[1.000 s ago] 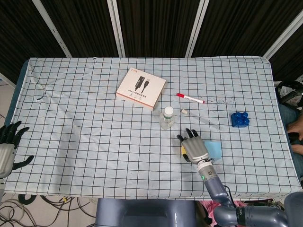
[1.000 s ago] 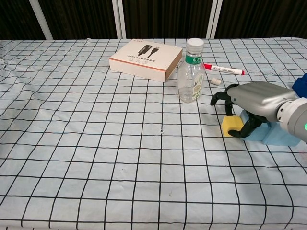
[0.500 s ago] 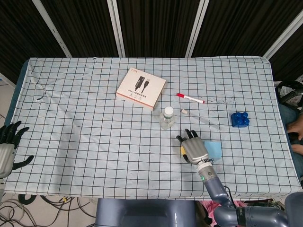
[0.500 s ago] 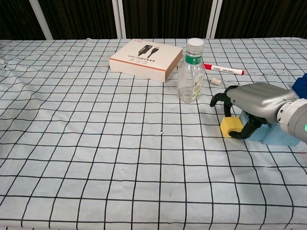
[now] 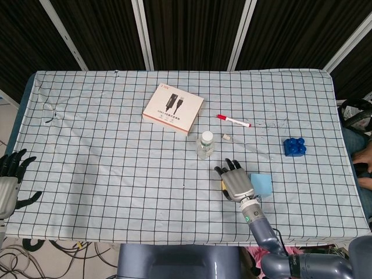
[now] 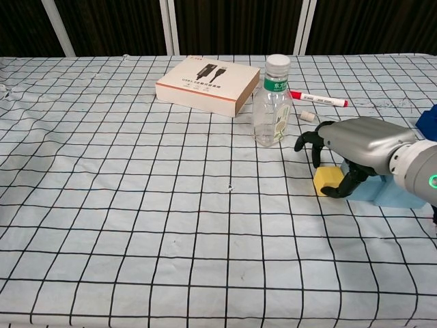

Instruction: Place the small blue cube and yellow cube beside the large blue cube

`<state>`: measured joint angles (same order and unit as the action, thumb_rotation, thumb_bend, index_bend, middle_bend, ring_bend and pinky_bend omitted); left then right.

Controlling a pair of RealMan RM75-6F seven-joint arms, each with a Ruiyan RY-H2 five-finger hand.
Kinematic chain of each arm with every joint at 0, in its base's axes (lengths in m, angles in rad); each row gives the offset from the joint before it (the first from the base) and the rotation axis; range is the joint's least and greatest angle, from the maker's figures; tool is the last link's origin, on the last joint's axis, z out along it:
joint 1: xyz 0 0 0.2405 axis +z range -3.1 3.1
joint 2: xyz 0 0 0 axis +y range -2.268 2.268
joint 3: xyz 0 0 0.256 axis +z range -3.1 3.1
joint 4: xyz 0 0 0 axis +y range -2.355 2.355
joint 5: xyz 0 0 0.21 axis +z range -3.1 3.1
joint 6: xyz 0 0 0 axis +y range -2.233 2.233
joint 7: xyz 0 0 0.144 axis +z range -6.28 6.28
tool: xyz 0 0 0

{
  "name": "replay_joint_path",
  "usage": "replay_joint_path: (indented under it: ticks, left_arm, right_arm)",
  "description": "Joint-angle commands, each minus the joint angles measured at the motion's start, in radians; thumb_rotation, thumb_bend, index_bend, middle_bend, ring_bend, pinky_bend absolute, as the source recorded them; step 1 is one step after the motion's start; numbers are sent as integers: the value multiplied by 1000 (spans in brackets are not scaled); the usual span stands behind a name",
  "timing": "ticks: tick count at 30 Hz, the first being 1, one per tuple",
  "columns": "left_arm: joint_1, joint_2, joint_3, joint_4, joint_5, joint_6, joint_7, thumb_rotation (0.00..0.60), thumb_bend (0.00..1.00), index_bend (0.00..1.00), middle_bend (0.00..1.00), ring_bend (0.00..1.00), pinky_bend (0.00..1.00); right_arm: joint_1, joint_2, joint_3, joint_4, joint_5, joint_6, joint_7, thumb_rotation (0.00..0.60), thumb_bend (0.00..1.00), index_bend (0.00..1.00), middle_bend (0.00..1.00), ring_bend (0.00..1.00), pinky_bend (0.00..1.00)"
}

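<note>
The right hand arches over the yellow cube, fingers curled down on its far side and the thumb low at its near right corner. The cube sits flat on the desk, one face toward the chest camera; whether the hand actually grips it or only cages it cannot be told. From the head view the hand covers nearly all of the cube, a yellow sliver showing at its 9 o'clock edge.

The light blue block lies just beside the hand at its 3 o'clock, edges roughly in line with the cloth's grid. The dark blue studded block sits well apart, toward 2 o'clock from the hand, its long axis running left to right.

A clear bottle stands upright at 11 o'clock of the hand, its green label too small to read. The white box bears a printed cable picture; its text is illegible. A red-capped marker lies beyond the bottle.

The left hand hangs at the desk's left edge, fingers spread, holding nothing.
</note>
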<state>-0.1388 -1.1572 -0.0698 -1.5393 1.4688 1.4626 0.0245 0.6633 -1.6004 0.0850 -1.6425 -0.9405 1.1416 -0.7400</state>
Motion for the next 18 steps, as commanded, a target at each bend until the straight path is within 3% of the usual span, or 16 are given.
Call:
replay_joint_path:
  ticks: [1, 18]
  left_arm:
    - [0, 1, 1, 0, 1, 0, -1, 600, 151, 173, 35, 0, 0]
    - [0, 1, 0, -1, -2, -1, 1, 600, 151, 172, 35, 0, 0]
  right_arm:
    - [1, -2, 0, 0, 0, -1, -2, 600, 260, 201, 328, 53, 106]
    - [-5, -6, 3, -14, -20, 11, 9, 600, 260, 201, 328, 53, 106]
